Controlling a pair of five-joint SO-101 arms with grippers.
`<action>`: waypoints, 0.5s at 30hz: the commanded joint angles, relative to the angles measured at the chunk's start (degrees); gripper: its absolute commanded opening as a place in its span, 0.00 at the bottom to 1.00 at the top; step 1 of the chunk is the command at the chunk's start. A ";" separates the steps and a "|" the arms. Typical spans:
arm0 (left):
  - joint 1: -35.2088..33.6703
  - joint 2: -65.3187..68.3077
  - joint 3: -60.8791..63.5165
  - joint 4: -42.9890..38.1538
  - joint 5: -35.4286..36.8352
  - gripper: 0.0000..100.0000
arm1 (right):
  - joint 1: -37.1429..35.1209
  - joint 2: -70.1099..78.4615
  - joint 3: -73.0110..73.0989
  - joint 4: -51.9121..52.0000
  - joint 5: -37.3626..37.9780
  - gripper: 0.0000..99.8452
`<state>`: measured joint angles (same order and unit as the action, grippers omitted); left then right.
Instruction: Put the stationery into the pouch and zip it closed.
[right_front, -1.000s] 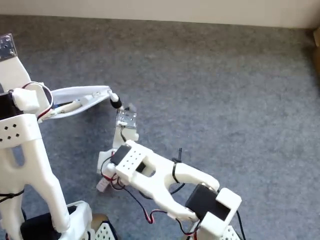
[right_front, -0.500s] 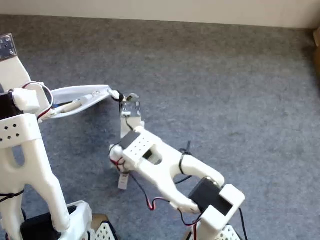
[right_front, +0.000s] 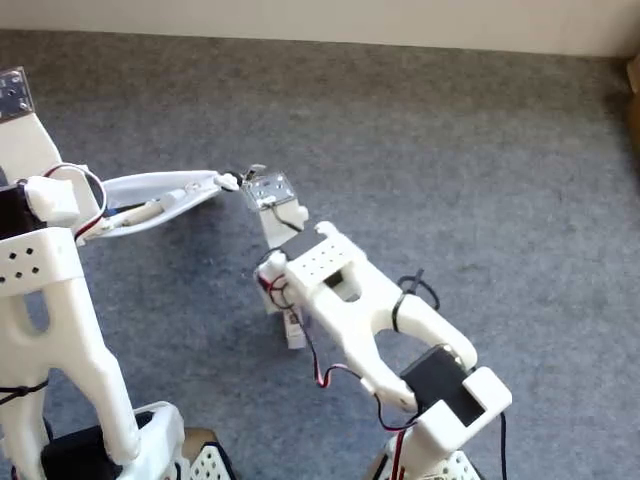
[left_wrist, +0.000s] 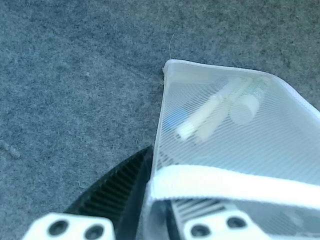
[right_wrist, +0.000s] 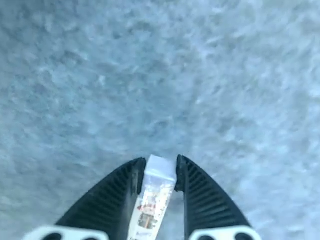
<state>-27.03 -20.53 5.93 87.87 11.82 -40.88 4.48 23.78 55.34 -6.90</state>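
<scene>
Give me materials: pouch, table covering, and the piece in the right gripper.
Pouch: translucent white striped mesh, likely plastic; contents show through; woven-looking white band at the edge. Table covering: grey felt or short-pile carpet, matte and fuzzy. White piece in the right gripper: smooth, printed label; plastic or paper, unclear.
</scene>
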 joint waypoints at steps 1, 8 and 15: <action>-0.75 0.40 0.40 -1.23 0.70 0.01 | 2.07 -3.82 -3.03 0.40 3.69 0.05; -0.75 0.40 0.40 -1.23 0.70 0.01 | 1.45 -3.03 -2.95 0.40 3.52 0.05; -0.75 0.40 0.31 -1.23 0.62 0.01 | 1.36 6.02 -3.65 0.48 -1.49 0.05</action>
<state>-27.03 -20.53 5.93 87.87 11.82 -39.74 9.58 23.08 55.08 -7.34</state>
